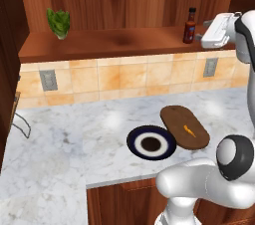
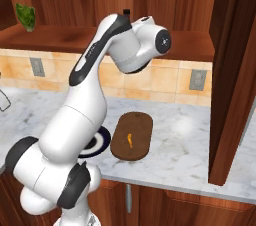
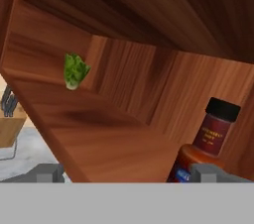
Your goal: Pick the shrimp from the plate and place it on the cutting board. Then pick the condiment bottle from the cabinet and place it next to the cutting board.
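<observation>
The tiny orange shrimp [image 1: 189, 130] [image 2: 130, 140] lies on the oval wooden cutting board [image 1: 177, 118] [image 2: 136, 122]. Left of the board sits the navy-rimmed plate [image 1: 133, 139] [image 2: 103, 139], nothing on its brown centre. The dark red condiment bottle [image 1: 189, 26] [image 3: 209, 136] stands upright on the cabinet shelf [image 1: 99, 44] [image 3: 114, 139]; its black cap [image 2: 126, 12] peeks over the arm. My gripper [image 1: 201, 35] [image 3: 128, 172] is up at shelf height, just right of the bottle, open and holding nothing. In the hand view the bottle stands off-centre, behind the right fingertip [image 3: 208, 172].
A green lettuce [image 1: 59, 22] [image 3: 74, 71] sits at the shelf's far left. Wall outlets [image 1: 48, 79] [image 1: 210, 67] are set in the tiled backsplash. A wire rack [image 1: 20, 119] stands at the counter's left end. A tall wooden side panel [image 2: 232, 70] rises on the right.
</observation>
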Robot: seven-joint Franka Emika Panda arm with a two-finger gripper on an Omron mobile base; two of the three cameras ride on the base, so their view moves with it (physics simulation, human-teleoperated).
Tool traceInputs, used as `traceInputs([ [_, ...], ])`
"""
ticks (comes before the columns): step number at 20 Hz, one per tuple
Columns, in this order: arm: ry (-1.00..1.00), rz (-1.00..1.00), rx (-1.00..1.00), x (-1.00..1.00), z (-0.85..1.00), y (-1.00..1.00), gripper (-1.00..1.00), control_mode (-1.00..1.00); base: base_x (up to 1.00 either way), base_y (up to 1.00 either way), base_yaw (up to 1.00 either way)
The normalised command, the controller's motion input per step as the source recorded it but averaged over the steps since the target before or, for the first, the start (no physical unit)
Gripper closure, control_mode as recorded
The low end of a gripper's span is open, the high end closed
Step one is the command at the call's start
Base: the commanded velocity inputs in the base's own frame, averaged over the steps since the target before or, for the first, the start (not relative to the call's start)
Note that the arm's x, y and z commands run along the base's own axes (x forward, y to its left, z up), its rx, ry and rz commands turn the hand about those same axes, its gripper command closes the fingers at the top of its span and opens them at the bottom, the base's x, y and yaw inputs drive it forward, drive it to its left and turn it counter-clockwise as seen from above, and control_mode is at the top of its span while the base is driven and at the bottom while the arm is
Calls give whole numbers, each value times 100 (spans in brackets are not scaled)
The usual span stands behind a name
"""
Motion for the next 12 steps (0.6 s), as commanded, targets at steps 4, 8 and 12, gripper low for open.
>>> traceInputs([
  [4,0,-1,0,15,5,-2,-100,-100,0,0,0],
  [8,1,-1,2,13,7,0,-100,-100,0,0,0],
  [12,0,-1,3,14,7,-1,-100,-100,0,0,0],
])
